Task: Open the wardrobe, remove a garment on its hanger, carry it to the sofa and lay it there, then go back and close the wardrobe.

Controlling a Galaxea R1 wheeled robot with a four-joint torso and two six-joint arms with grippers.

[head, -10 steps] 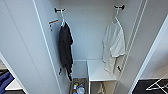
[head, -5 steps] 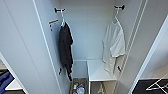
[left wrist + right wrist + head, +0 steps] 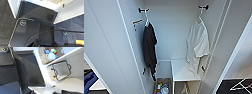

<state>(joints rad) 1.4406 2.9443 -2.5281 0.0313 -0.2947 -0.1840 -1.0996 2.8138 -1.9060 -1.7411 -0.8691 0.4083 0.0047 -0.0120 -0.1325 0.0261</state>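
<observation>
**Wardrobe open; garment not yet taken**

Tall white wardrobe (image 3: 171, 32), both doors swung wide. Thin white short-sleeved shirt (image 3: 197, 46) on white hanger (image 3: 199, 18) hangs at its right inner wall, above a white shelf (image 3: 182, 71); long black garment (image 3: 149, 50) at its left wall. Step judged: reaching in. Lifting the hook calls for clearance between the door edges. Gripper state: cannot tell.

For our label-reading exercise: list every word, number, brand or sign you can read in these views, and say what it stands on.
No readable text.
Orange tag on the wardrobe wall: any marking too blurred to read.
Colourful items in the woven basket: no legible labels.
</observation>
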